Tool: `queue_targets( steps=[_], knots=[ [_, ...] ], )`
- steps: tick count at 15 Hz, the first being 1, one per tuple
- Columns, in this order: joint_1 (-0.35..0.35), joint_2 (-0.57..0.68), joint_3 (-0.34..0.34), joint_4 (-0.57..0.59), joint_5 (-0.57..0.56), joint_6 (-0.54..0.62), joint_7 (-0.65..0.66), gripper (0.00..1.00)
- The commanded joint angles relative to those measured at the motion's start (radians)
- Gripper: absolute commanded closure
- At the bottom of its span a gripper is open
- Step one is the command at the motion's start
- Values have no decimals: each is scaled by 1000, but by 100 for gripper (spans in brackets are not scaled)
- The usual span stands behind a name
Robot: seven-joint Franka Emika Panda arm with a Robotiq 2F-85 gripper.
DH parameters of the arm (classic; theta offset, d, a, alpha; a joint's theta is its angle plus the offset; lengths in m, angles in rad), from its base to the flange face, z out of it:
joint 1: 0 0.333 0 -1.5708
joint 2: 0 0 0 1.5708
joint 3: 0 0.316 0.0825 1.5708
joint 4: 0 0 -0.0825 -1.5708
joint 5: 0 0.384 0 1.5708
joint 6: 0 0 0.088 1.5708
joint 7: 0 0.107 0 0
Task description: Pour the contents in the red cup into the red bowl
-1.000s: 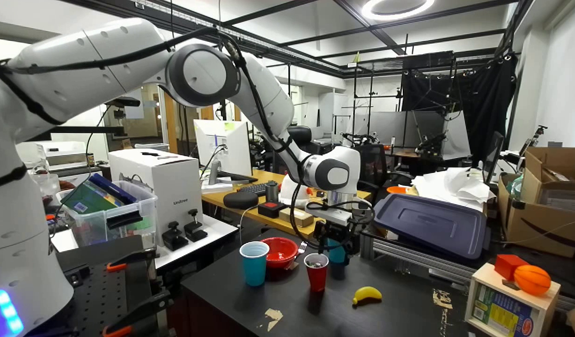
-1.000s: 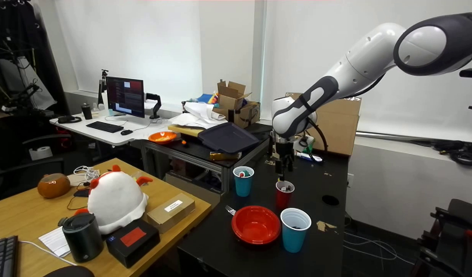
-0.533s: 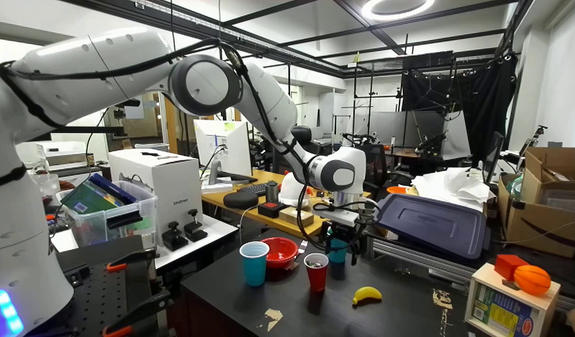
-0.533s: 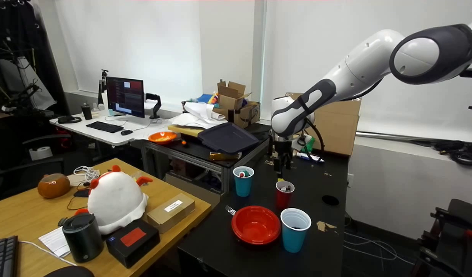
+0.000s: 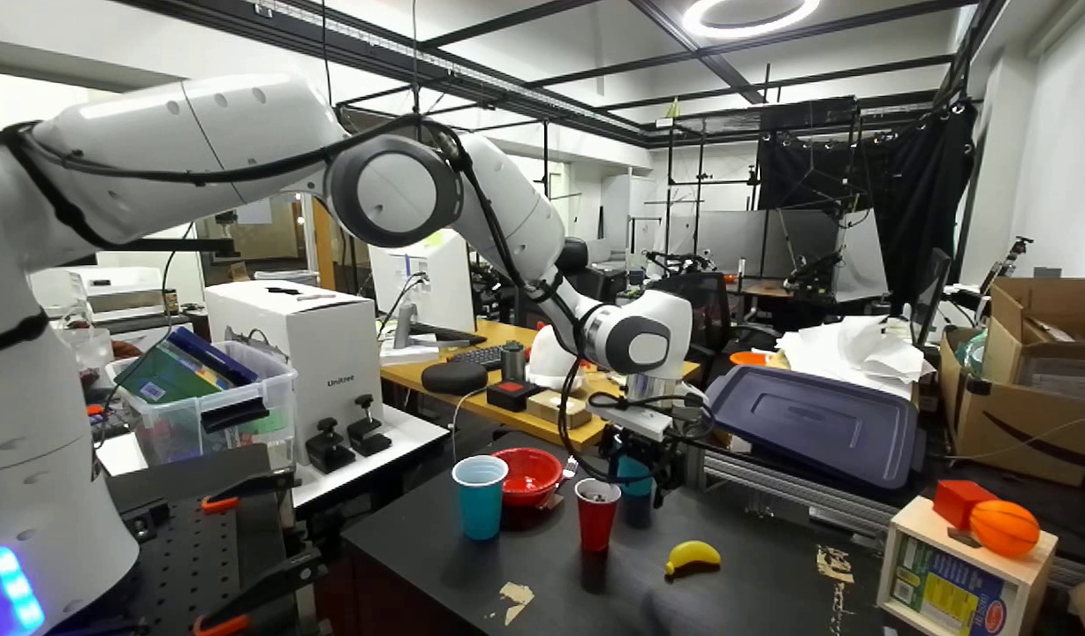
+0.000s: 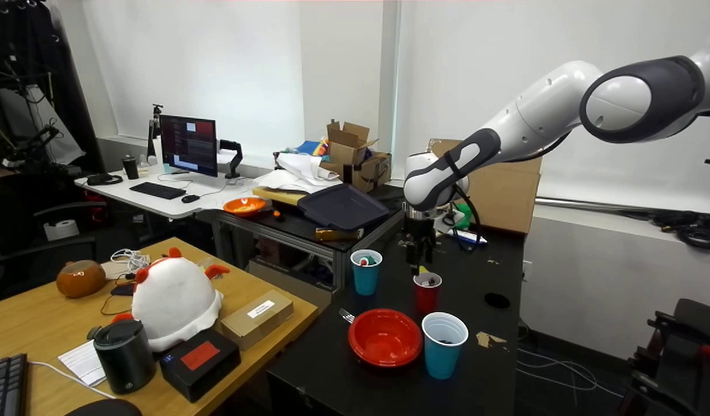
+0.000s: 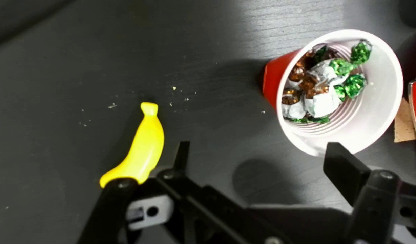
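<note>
In the wrist view's upper right, the red cup [image 7: 375, 98] of foil-wrapped pieces [image 7: 318, 89] looks light, thin-walled and squeezable, so the pincer [image 7: 258, 147], spread and empty, should squeeze its middle gently.

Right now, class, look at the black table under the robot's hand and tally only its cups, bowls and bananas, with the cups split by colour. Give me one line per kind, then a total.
Red cup: 1
Blue cups: 2
Red bowl: 1
Yellow banana: 1
Total: 5
</note>
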Motion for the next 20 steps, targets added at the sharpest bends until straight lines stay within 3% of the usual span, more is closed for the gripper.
queue_targets(
  steps=[1, 8, 20],
  knots=[
    [-19, 27, 28, 68, 23, -52, -39, 0],
    [-46, 18, 57, 67, 46, -57, -98, 0],
    [-114, 8, 104, 55, 75, -147, -309, 0]
  ],
)
